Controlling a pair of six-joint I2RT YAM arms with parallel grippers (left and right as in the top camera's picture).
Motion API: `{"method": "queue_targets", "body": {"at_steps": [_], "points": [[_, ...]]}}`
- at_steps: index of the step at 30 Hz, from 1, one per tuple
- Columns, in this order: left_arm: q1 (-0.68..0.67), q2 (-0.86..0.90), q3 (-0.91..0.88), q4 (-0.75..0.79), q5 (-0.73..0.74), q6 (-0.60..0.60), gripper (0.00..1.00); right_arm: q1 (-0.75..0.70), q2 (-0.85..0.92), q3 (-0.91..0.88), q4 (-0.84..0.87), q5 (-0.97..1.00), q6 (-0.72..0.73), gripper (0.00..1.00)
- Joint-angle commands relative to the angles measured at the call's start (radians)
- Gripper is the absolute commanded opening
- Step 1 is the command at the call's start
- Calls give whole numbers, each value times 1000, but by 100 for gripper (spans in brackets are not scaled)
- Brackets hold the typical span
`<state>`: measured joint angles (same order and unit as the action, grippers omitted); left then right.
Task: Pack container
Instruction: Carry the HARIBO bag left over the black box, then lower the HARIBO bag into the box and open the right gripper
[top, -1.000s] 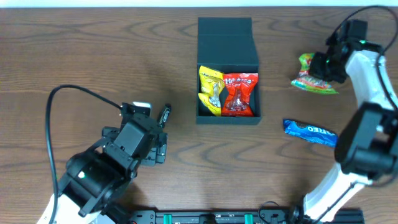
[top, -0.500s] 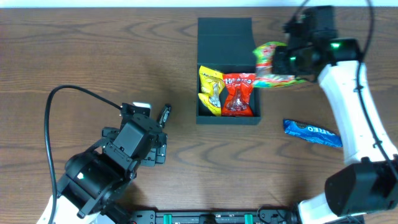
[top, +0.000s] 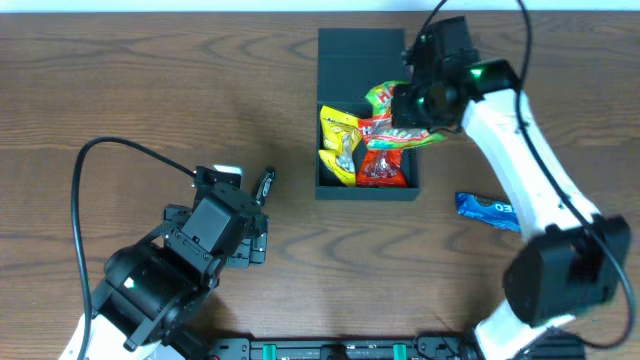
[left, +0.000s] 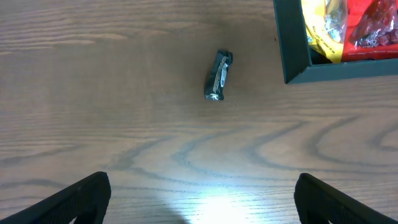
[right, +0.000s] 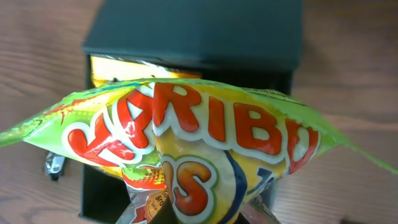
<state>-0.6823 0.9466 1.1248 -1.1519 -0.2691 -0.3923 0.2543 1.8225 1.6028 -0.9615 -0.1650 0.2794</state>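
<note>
The dark container (top: 366, 192) stands at the table's middle with its flap lid (top: 365, 62) laid open at the back. A yellow packet (top: 338, 142) and a red packet (top: 385, 160) lie inside. My right gripper (top: 412, 112) is shut on a green and yellow Haribo bag (top: 392, 108) and holds it over the box's right half; the bag fills the right wrist view (right: 205, 137), above the box (right: 205, 37). My left gripper (left: 202, 208) is open and empty over bare table, left of the box (left: 289, 56).
A small dark wrapped sweet (top: 265, 184) lies left of the box, also in the left wrist view (left: 218, 74). A blue Oreo packet (top: 490, 210) lies to the box's right, under my right arm.
My right gripper has carried the Haribo bag leftward from the table's right side to above the box. The left arm has not moved.
</note>
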Motion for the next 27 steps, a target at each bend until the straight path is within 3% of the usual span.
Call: {"method": "queue_targets", "body": {"at_steps": [1,21,22,27], "points": [[2,-5,2,-4,-7,-4,95,29,34,3,0,-33,50,1],[2,-5,2,-15,-8,-4,95,61,127,3,24,79,49,1],[2,-5,2,-15,-8,-4,95,61,127,3,23,79,49,8],[2,-5,2,-15,-7,-4,95,61,127,3,23,79,49,65]]}}
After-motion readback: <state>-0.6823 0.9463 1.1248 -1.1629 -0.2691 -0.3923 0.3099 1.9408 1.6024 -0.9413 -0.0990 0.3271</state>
